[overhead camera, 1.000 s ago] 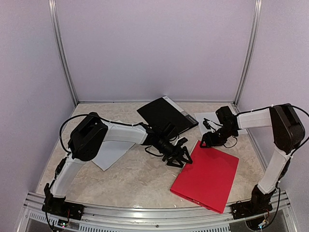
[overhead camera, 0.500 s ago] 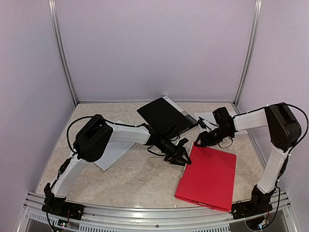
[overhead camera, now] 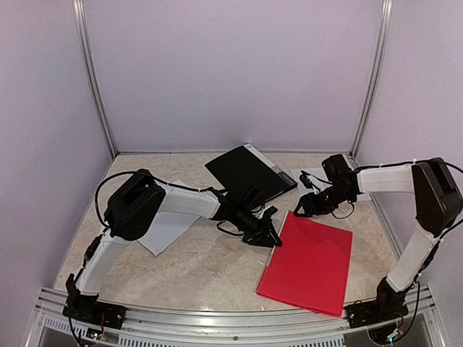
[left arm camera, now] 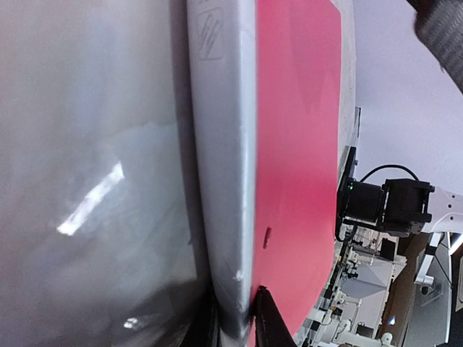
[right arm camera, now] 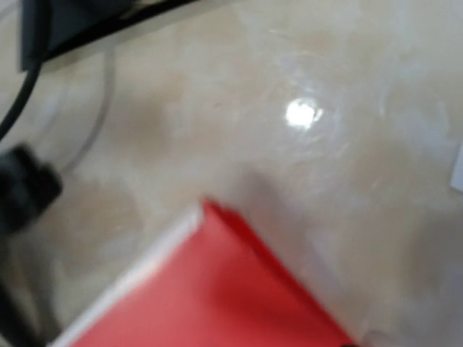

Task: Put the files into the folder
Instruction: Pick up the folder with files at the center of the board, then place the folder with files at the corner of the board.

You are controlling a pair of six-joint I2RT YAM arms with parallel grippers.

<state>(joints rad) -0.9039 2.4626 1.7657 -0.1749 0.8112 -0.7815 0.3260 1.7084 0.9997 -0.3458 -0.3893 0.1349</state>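
Pinching the red folder (left arm camera: pixel 296 144) by its edge, left fingers (left arm camera: pixel 266 323); right fingers (overhead camera: pixel 299 210) near its corner, opening unclear.

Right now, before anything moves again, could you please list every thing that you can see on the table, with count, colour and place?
red folder: one, red, front right
black folder: one, black, back centre
left paper sheets: count unclear, white, left side, partly under the left arm
back paper sheet: one visible, white, back right
table: one, beige marble pattern
left hand: one, black, closed on the red folder's left edge
right hand: one, black, at the red folder's far corner; open or shut unclear
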